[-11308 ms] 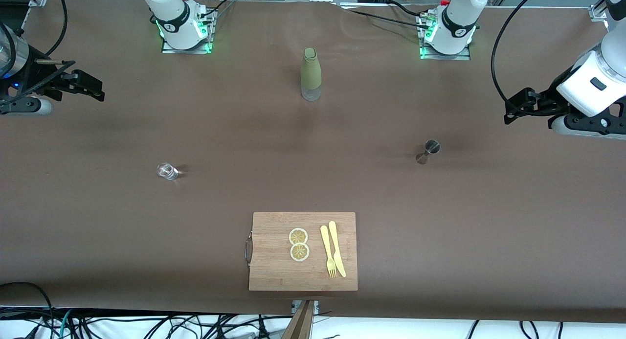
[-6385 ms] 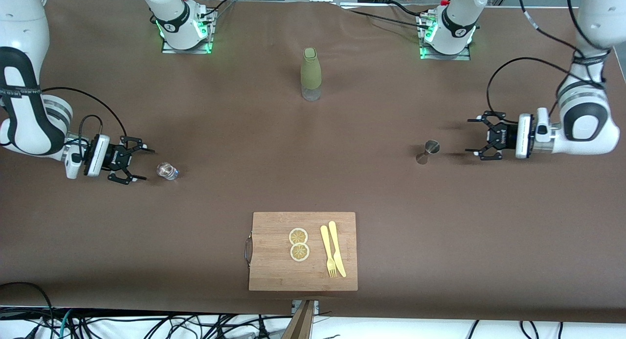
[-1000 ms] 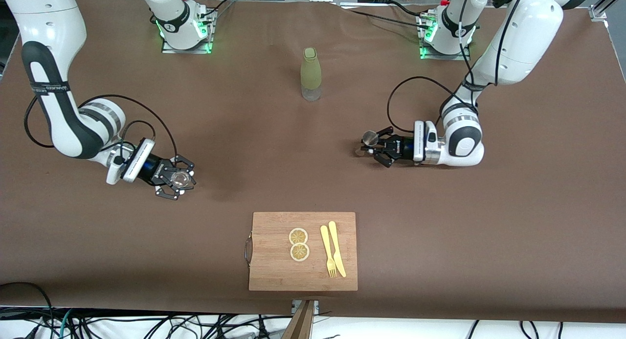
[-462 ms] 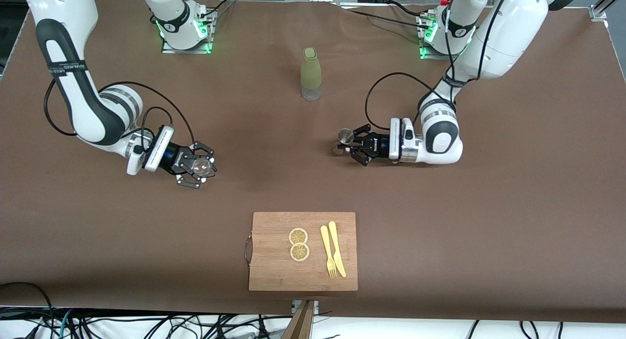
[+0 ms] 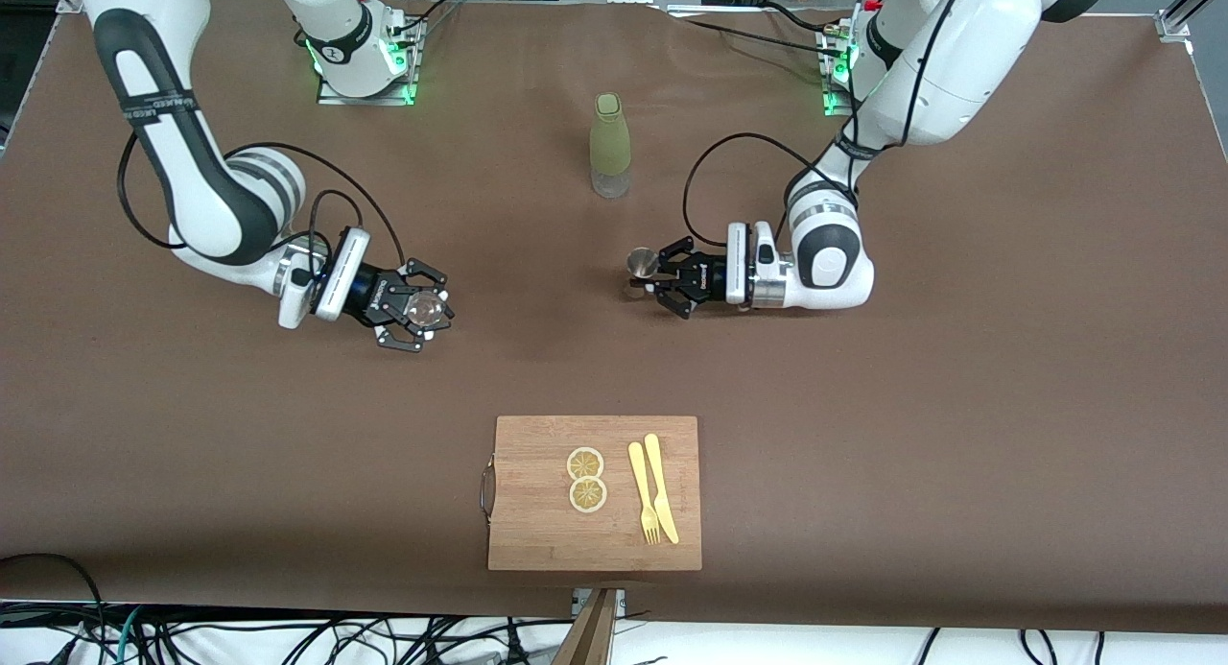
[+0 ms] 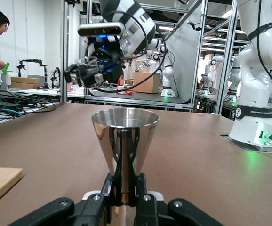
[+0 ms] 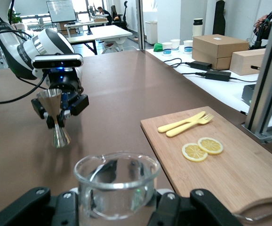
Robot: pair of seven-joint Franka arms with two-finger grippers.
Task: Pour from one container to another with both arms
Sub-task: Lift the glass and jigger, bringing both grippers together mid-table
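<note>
The left end effector (image 5: 662, 279) is clenched on the waist of a steel jigger (image 5: 642, 262), holding it upright above the middle of the table (image 5: 1007, 387); in the left wrist view the jigger (image 6: 124, 146) rises straight between the closed fingers (image 6: 108, 186). The right end effector (image 5: 414, 308) grips a small clear glass (image 5: 425, 307) above the table toward the right arm's end, and the right wrist view shows the glass (image 7: 116, 188) upright with its rim open. The two held containers are well apart, with bare table between them.

A green bottle (image 5: 610, 145) with a clear base stands on the table between the two arm bases, farther from the front camera than both held containers. A wooden cutting board (image 5: 537, 511) lies at the table's near edge, midway along it. On it rest two lemon slices (image 5: 586, 478), touching each other, and beside them a yellow fork (image 5: 642, 490) and a yellow knife (image 5: 661, 486) side by side.
</note>
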